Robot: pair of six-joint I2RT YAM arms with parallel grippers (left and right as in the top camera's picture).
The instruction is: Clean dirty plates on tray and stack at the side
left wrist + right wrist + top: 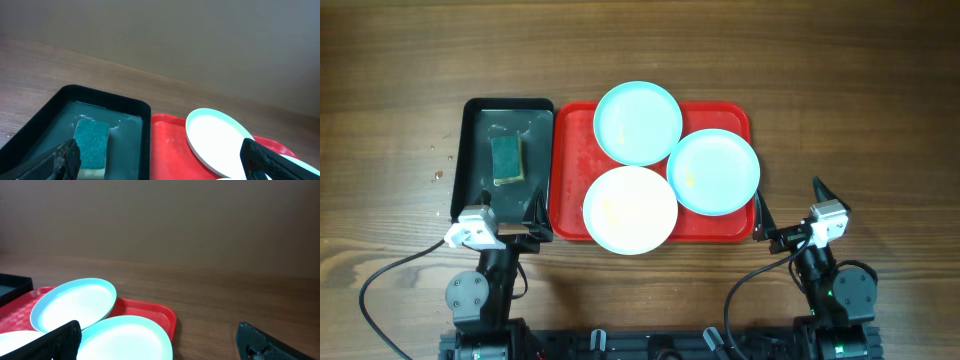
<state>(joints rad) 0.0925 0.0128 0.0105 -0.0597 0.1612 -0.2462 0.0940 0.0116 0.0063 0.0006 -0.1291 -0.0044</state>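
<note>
Soft, even light falls from above on the tabletop [770,60], shadows faint; wrist views dimmer (near foreground blurred).

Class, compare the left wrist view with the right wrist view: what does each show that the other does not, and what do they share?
Left wrist only: the green sponge, lying inside the black tray.
Right wrist only: the face of the nearer turquoise plate, and the bare tabletop to the right of the tray.
Both: the red tray, the far turquoise plate on it, and the wooden table.
</note>
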